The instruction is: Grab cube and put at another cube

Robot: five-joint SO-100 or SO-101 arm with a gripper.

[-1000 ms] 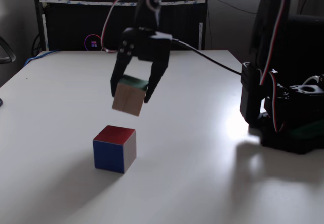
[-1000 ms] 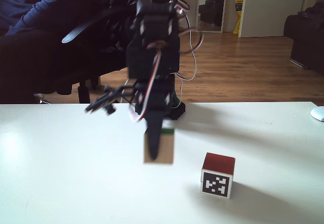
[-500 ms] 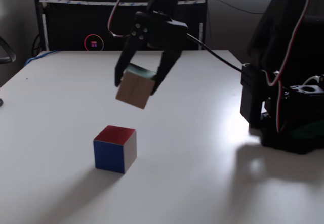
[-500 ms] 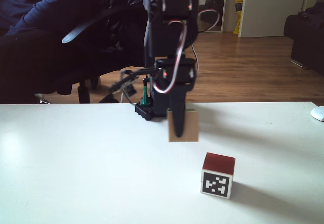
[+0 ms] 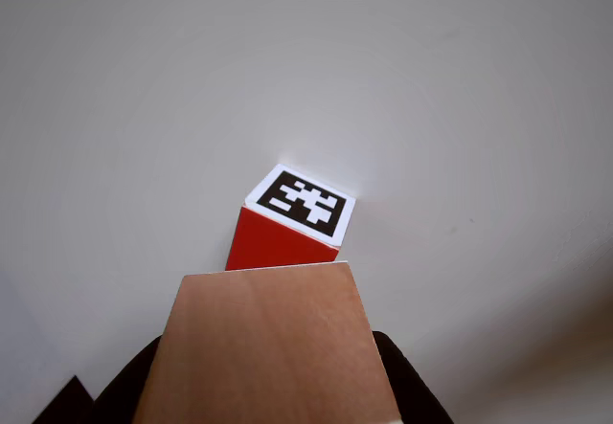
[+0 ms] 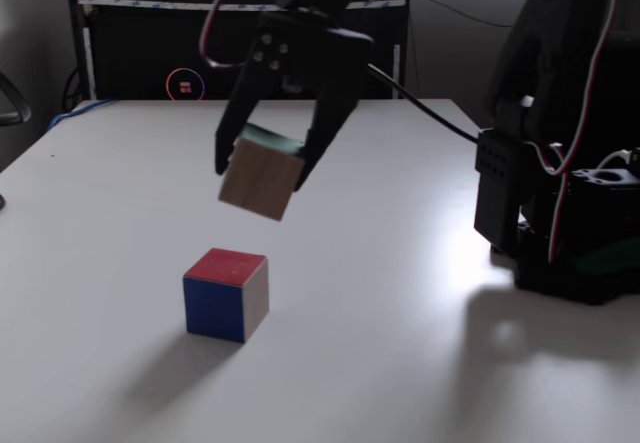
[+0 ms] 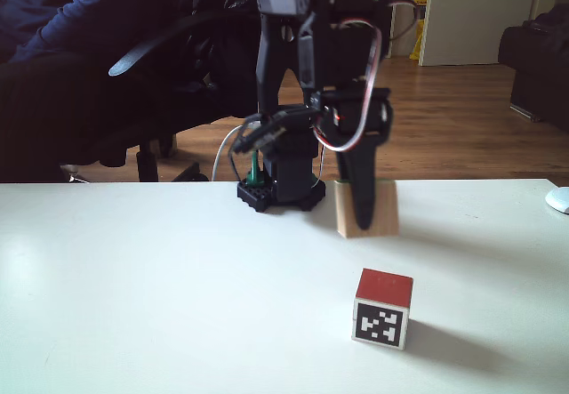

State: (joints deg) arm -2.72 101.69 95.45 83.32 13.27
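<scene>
cubes: 2 | claw (image 6: 262, 171): 1, clamped on green-faced cube (image 6: 260, 177), airborne | marker cube (image 6: 226, 294): on table (image 6: 400, 343)

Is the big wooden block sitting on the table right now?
No, the fingers hold the cube up in the air, clear of the table, in a fixed view.
</scene>
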